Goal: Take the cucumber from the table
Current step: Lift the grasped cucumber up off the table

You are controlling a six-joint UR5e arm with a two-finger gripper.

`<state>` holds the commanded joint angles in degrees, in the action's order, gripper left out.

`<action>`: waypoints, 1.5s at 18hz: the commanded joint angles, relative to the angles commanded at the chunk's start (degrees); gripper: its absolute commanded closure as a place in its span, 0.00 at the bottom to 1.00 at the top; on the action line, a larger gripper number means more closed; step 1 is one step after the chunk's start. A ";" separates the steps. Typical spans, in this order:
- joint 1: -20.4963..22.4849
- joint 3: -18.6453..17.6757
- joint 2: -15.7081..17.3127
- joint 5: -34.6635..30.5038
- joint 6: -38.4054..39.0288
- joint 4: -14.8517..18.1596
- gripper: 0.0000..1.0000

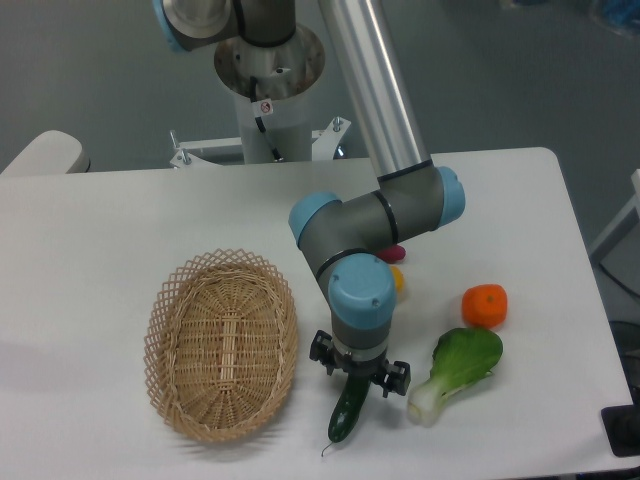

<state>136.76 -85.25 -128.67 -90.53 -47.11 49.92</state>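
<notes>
Where cucumber (348,410) meets table (100,220), gripper (358,372) directly above, jaw state unclear

1 fixed camera looks down from high in front at the table (120,220), facing the arm's base (268,70).

One of each on the white table (110,220)

There is one robot arm (375,215) with one gripper (357,372), one oval woven wicker basket (221,345), one dark green cucumber (346,412), one leafy bok choy (456,370) and one orange fruit (485,305). Behind the arm's wrist show one small yellow thing (398,279) and one small pink-red thing (392,254), each mostly hidden, so what kind they are cannot be told. That makes five produce-like items and one basket on one tabletop.
</notes>
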 joint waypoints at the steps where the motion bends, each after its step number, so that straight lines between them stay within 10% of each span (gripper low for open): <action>1: -0.09 0.00 -0.09 0.00 0.00 -0.09 0.00; 4: 0.00 0.00 0.00 0.00 -0.26 -0.26 0.54; 6: 0.00 0.09 0.09 0.00 -1.84 -0.26 0.70; 14: 0.70 2.02 1.31 0.61 -4.74 0.17 0.79; 27: 2.28 1.85 16.16 4.40 -10.08 10.18 0.79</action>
<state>139.04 -83.41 -112.51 -86.13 -57.19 60.10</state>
